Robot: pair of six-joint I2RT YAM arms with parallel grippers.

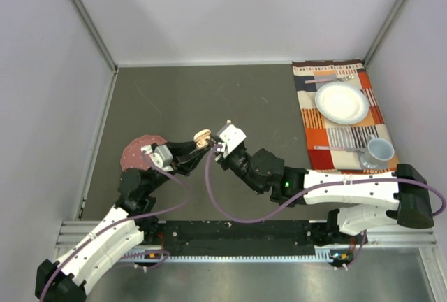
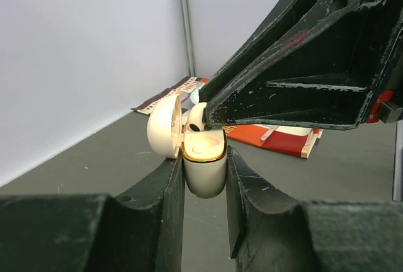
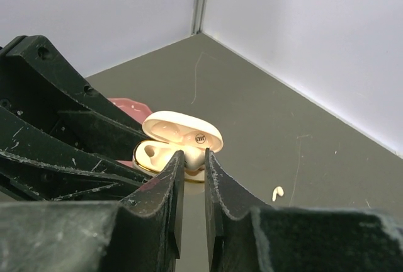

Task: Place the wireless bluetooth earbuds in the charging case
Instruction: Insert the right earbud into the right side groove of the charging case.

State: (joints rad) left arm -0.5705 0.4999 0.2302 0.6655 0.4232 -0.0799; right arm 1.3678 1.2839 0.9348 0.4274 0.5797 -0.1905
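A pale peach charging case (image 2: 204, 174) with a gold rim stands upright with its lid swung open, and my left gripper (image 2: 204, 155) is shut on its lower body. In the top view the case (image 1: 202, 136) sits between both arms at mid-table. My right gripper (image 3: 193, 153) is shut on a peach earbud (image 3: 194, 160), holding it right at the mouth of the open case (image 3: 157, 152). From the left wrist view that earbud (image 2: 196, 118) shows at the right fingertips, just above the case's wells. A loose white earbud (image 3: 277, 192) lies on the table to the right.
A pink dish (image 1: 138, 149) lies beside the left arm. At the back right a striped placemat (image 1: 311, 120) carries a white plate (image 1: 341, 102), a cup (image 1: 380, 151) and cutlery. Walls close in the table on three sides.
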